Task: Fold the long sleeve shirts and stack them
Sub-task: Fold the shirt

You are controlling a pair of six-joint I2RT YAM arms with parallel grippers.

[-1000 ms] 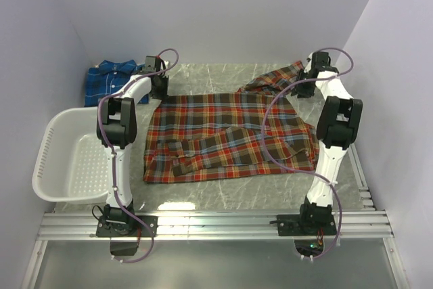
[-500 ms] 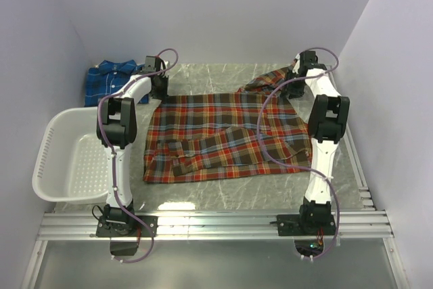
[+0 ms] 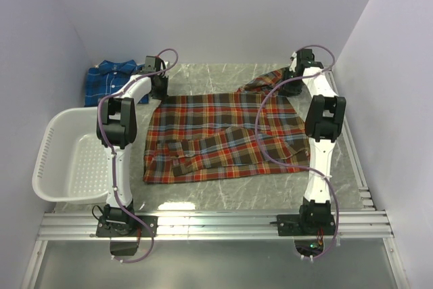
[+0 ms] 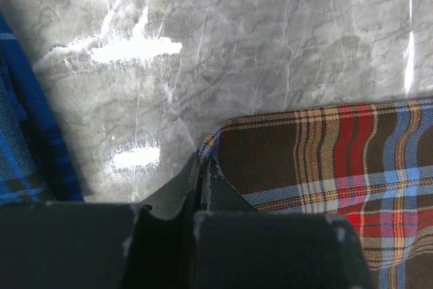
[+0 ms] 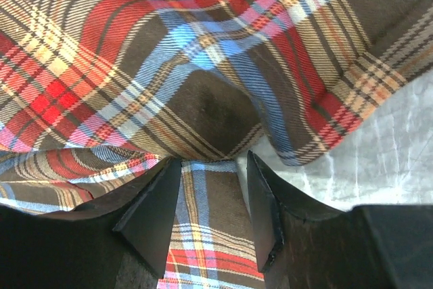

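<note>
The red-orange plaid shirt (image 3: 223,133) lies spread over the middle of the table, with one sleeve folded across its front and another bunched at the back right. My left gripper (image 3: 159,89) is at the shirt's back left corner; in the left wrist view it (image 4: 201,181) is shut on that corner (image 4: 223,140). My right gripper (image 3: 287,86) is over the bunched sleeve. In the right wrist view it (image 5: 210,201) stands open, its fingers (image 5: 152,211) apart with plaid cloth (image 5: 203,45) lying between and ahead of them. The blue plaid shirt (image 3: 108,79) lies folded at the back left.
A white slotted basket (image 3: 67,160) stands at the left, beside the left arm. The blue shirt's edge (image 4: 20,147) lies just left of my left gripper. Bare grey marble table (image 3: 203,76) shows behind the shirt. Walls close in on the back and both sides.
The right arm has moved a little left and down over the bunched sleeve, and its jaws have widened. The left arm and both shirts have not moved.
</note>
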